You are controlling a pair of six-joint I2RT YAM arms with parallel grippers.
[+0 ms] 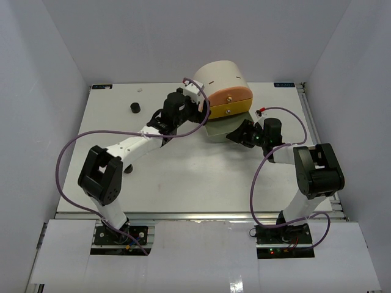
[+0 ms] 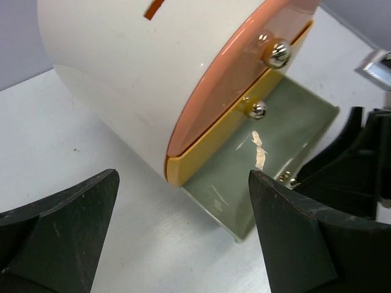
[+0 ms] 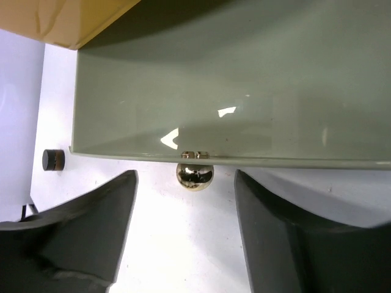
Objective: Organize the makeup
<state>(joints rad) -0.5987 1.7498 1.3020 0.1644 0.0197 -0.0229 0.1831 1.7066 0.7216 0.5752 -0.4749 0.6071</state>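
From above, the left end effector [image 1: 194, 97] is right beside the cream box [image 1: 221, 76]. Its fingers are wide apart and hold nothing. The right end effector [image 1: 239, 133] is at the front of the grey drawer [image 1: 215, 129], which sticks out. A small black jar [image 1: 134, 107] sits on the tabletop [image 1: 183, 177], far off to the left end effector's left.

From the left wrist, the drawer ahead looks empty.

From the right wrist, the fingers are apart. The gold knob [image 3: 195, 174] sits between them and touches neither. A tiny brown bottle [image 3: 54, 160] waits off to the side.

I think the job has barely begun, because no makeup is put away. I see no words to read.
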